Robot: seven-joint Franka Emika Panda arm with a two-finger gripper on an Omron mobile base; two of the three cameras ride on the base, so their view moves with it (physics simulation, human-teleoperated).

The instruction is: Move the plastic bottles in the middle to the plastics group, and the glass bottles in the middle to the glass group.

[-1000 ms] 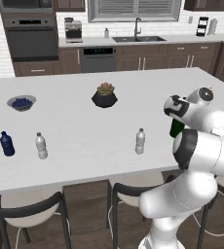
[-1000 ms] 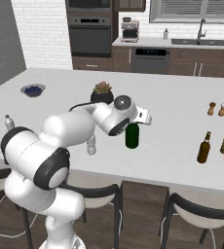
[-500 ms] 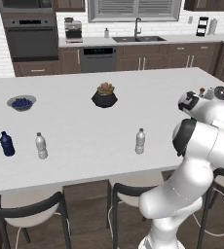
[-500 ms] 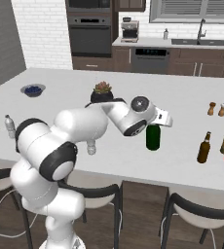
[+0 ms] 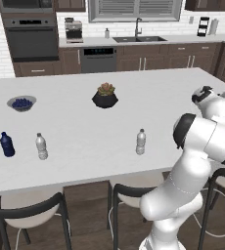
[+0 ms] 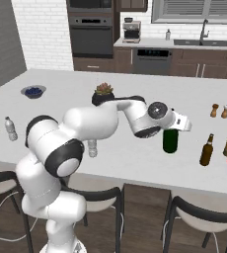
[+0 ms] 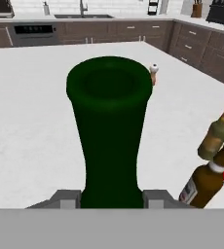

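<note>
We see the white desk [image 6: 135, 148] under the claw [image 7: 111, 197], which pinches the tall dark green glass wine bottle [image 6: 170, 140] by its neck. Brown glass bottles [image 6: 207, 150] stand near, on its right. Small clear plastic water bottle w/ white cap [image 5: 141, 142] sits well apart, to the left.

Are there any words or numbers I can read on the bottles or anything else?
None can be read.
Brown bottle: a pale label in the hand view, too blurred to read.
Green bottle in the gripper: no label shows.
Clear bottle, blue bottle: too small to tell.
</note>
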